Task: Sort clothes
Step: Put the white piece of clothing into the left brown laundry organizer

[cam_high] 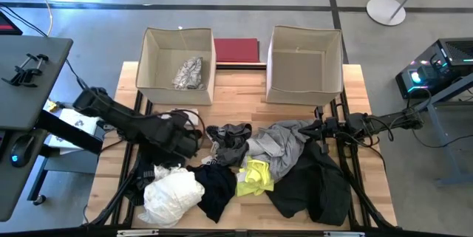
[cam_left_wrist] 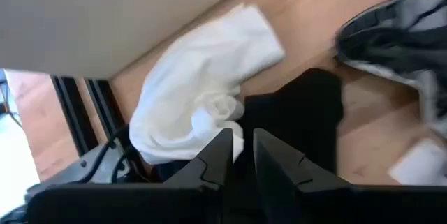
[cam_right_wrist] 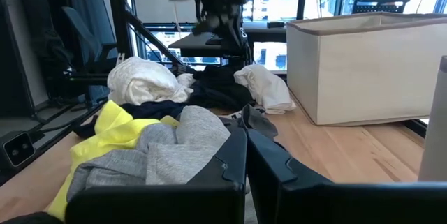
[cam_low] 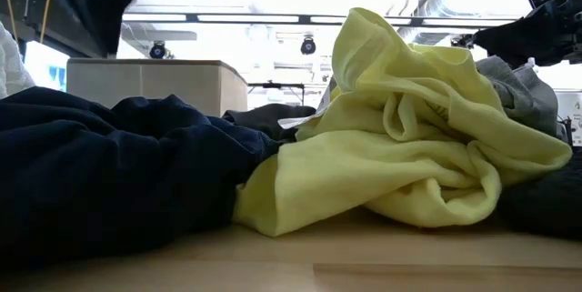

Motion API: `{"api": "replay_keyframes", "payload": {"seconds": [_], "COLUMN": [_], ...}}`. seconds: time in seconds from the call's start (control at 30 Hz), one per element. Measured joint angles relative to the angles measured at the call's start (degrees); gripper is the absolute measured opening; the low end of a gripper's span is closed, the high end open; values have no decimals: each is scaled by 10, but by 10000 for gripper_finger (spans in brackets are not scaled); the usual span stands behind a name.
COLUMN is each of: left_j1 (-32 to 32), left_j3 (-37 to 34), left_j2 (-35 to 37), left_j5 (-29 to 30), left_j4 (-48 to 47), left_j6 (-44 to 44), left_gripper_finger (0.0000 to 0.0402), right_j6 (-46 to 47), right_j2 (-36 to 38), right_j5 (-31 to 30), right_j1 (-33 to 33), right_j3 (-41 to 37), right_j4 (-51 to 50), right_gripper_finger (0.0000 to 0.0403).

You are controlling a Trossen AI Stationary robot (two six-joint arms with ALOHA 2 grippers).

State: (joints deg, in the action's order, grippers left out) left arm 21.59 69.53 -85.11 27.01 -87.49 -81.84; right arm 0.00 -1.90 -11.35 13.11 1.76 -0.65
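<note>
- From above: a wooden table (cam_high: 244, 97) stands on a grey floor. Two beige boxes sit at its far edge, with a flat red board (cam_high: 236, 49) between them. The left box (cam_high: 177, 66) has a grey patterned cloth (cam_high: 189, 74) inside. The right box (cam_high: 304, 63) shows nothing inside.
- The clothes (cam_high: 251, 170) lie in a heap at the front: a white one (cam_high: 171, 195), a black one (cam_high: 218, 187), a yellow one (cam_high: 255, 178), a grey one (cam_high: 277, 147) and a big dark one (cam_high: 318, 185).
- The left gripper (cam_high: 194, 142) is over the heap's left end. The right gripper (cam_high: 319, 128) is by the grey one.
- From table height: the yellow one (cam_low: 409, 156) is crumpled up. A dark blue one (cam_low: 109, 174) lies beside it, touching.
- Left wrist camera: the left gripper's fingers (cam_left_wrist: 216, 158) are close together with a thin gap. They are above the black one (cam_left_wrist: 300, 123), near the white one (cam_left_wrist: 202, 91). I cannot tell if they hold anything.
- Right wrist camera: the right gripper's fingers (cam_right_wrist: 234, 158) are pressed together. The grey one (cam_right_wrist: 167, 154) lies just at them.
</note>
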Motion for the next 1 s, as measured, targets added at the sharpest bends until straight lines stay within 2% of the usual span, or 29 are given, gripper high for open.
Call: {"api": "replay_keyframes", "payload": {"seconds": [0.13,0.3,0.5,0.63,0.8,0.9,1.0], "left_j1": [-19,-42,-83,-120,-162,-180,-186], "left_j3": [-76,-162,-262,-318,-373,-386,-386], "left_j2": [20,45,67,67,67,69,69], "left_j5": [-28,-43,-31,-25,-46,-65,-75], "left_j4": [28,67,195,272,382,404,409], "left_j6": [-12,-49,-51,-34,32,61,89], "left_gripper_finger": [85,145,221,244,227,185,119], "right_j6": [0,0,0,0,0,0,0], "right_j2": [0,0,0,0,0,0,0], "right_j5": [0,0,1,1,1,4,4], "right_j1": [0,0,0,0,0,0,0], "right_j3": [0,0,0,0,0,0,0], "right_j4": [0,0,0,0,0,0,0], "right_gripper_finger": [0,0,0,0,0,0,0]}}
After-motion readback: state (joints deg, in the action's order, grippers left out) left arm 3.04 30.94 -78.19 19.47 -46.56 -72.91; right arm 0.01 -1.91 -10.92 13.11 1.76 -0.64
